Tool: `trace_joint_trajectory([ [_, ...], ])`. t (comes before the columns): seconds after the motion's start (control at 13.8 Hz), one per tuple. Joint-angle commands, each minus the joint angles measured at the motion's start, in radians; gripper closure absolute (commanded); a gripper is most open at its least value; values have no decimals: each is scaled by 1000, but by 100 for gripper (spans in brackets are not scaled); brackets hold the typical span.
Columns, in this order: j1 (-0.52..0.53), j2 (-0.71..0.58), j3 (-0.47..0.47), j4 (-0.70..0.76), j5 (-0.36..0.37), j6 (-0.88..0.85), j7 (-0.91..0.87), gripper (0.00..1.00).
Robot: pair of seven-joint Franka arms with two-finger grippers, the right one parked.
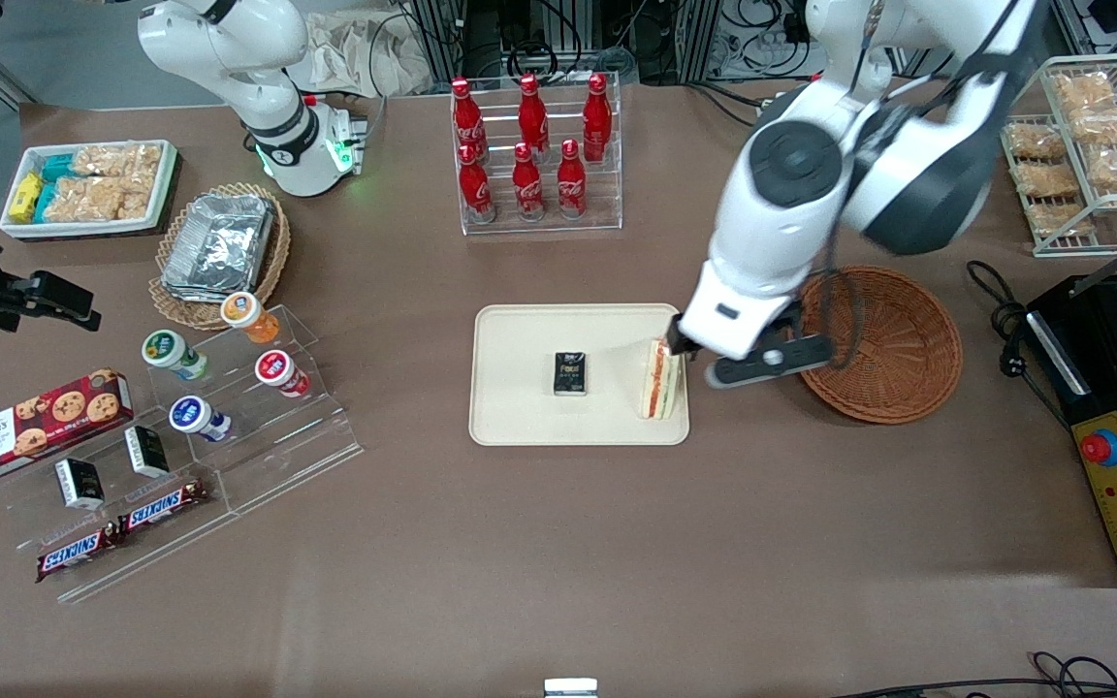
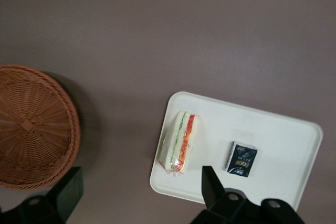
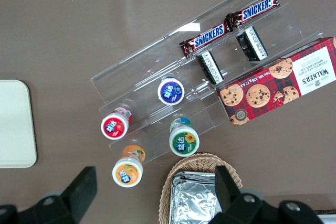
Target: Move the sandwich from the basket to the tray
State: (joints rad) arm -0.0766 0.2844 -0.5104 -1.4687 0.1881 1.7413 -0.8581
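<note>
Sandwich (image 1: 661,379) is down on the tray (image 1: 520,427), lying along the tray's short edge on the basket side, its red-orange and green filling facing up, and it sits just below the tool (image 2: 142,190), which hovers above it with fingers (image 2: 211,182) spread wide and nothing between them. From the wrist camera the two dark fingertips straddle a gap much wider than the sandwich, one over the tray's rim and the other over bare brown worktop (image 1: 558,562) near the basket (image 1: 893,344). That round reddish-brown basket stands just beside the tool, toward the working arm's end of the worktop, and nothing shows in it. A small black packet (image 1: 571,374) lies flat in the middle of the tray, a little apart from the sandwich and farther from the tool. Well away from the tool, farther from the front camera, a clear rack of red bottles (image 1: 531,145) stands upright on the worktop.
</note>
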Motion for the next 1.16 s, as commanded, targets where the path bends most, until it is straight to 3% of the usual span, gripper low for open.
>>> trace_joint_trajectory([
  [0.0, 25, -128, 108, -10, -100, -60, 45, 0],
  [0.15, 18, -221, 215, -41, -159, -121, 253, 0],
  [0.73, -43, -406, 525, -194, -190, -155, 768, 0],
  [1.09, -31, -377, 543, -142, -185, -183, 818, 0],
])
